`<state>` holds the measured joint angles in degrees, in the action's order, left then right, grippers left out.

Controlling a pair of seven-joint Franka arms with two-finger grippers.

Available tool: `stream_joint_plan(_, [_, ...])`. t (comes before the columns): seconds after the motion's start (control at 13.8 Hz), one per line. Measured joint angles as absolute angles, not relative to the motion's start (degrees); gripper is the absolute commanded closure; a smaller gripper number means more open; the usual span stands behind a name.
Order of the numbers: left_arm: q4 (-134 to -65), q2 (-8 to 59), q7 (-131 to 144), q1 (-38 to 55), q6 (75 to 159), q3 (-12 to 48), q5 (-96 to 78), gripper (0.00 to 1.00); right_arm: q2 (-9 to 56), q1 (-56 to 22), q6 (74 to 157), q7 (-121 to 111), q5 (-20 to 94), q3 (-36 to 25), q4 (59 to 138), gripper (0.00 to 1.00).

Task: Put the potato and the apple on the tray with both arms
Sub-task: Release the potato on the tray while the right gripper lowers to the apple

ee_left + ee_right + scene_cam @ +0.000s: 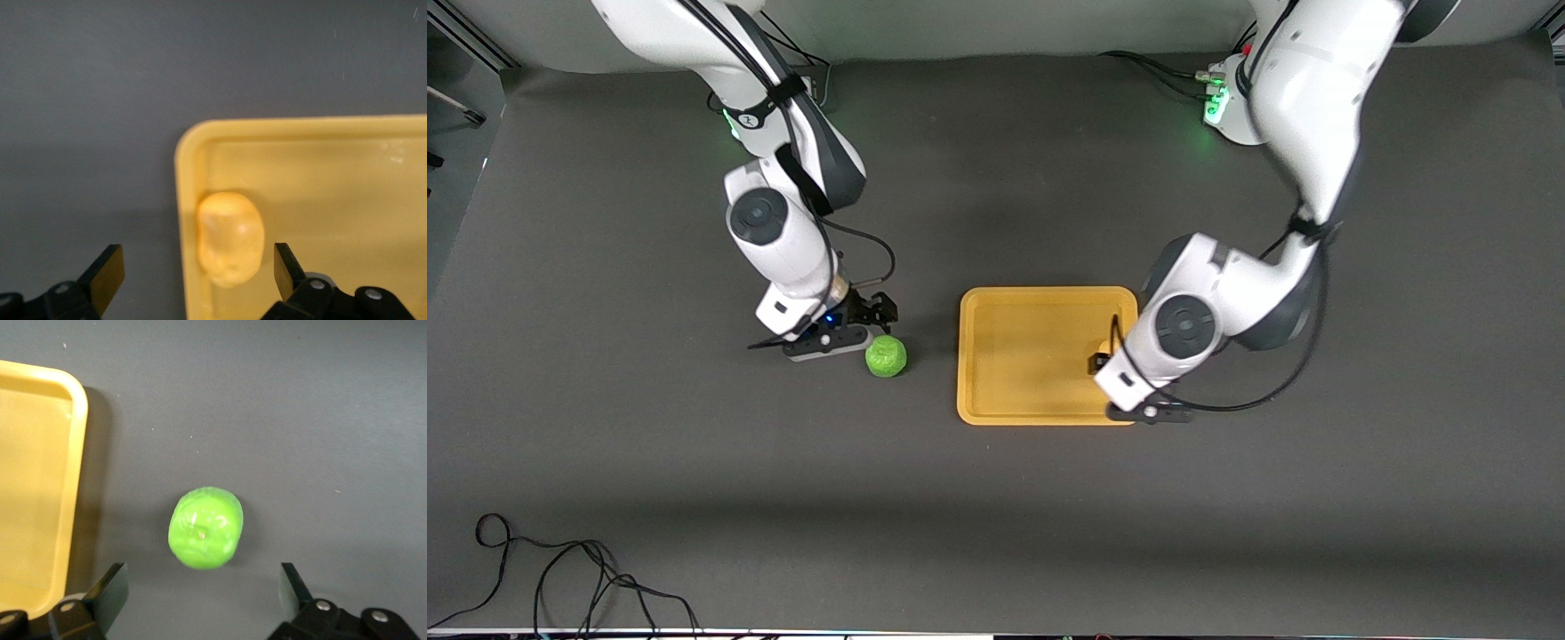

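Note:
The yellow-orange tray [1032,356] lies mid-table. The potato [230,237] lies in the tray against its rim at the left arm's end; the left arm hides it in the front view. My left gripper [1104,360] hangs over that rim, open, its fingers [107,277] straddling the rim and the potato without touching. The green apple [886,356] sits on the table beside the tray, toward the right arm's end. My right gripper [876,311] is open and empty well above the table next to the apple [205,528], which lies a little ahead of its fingers [110,590].
The tray's corner [33,487] shows in the right wrist view, close to the apple. Black cables [560,578] lie at the table's front edge toward the right arm's end. The dark mat [996,516] covers the whole table.

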<state>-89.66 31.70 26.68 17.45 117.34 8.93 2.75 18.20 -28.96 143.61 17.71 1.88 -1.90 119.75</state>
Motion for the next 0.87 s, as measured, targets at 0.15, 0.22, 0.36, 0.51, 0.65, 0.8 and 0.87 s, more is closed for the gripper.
stream_joint_plan(0.15, [-89.4, 25.8, 22.8, 13.1, 112.9, 8.8, 3.0, 0.0, 21.5, -29.0, 147.4, 17.8, 1.9, -1.9, 119.8, 0.0])
stream_joint_plan(0.22, [-89.5, 23.2, 19.5, 10.8, 111.0, 8.8, 3.0, 0.0, 23.0, -29.0, 148.8, 17.8, 1.9, -2.0, 119.7, 0.0])
stream_joint_plan(0.36, [-89.6, 19.4, 14.1, 6.8, 109.3, 8.7, 3.0, 0.0, 25.4, -29.1, 150.7, 17.8, 1.9, -2.0, 119.7, 0.07])
stream_joint_plan(0.51, [-89.6, 17.4, 9.7, 3.8, 108.4, 8.6, 3.0, 0.0, 27.3, -29.1, 152.1, 17.8, 1.9, -2.0, 119.7, 0.34])
stream_joint_plan(0.65, [-89.7, 15.5, 4.2, 0.7, 105.8, 8.6, 3.0, 0.0, 28.2, -29.1, 152.6, 17.8, 1.9, -2.0, 119.5, 0.57])
stream_joint_plan(0.8, [-90.5, 13.0, -0.3, -2.7, 105.0, 8.6, 3.0, 0.01, 28.2, -29.1, 152.6, 17.9, 1.9, -2.0, 119.1, 0.6])
stream_joint_plan(0.87, [-91.4, 11.7, -1.3, -3.8, 105.0, 8.5, 2.9, 0.02, 27.9, -29.1, 152.3, 17.9, 1.9, -2.0, 118.4, 0.6])
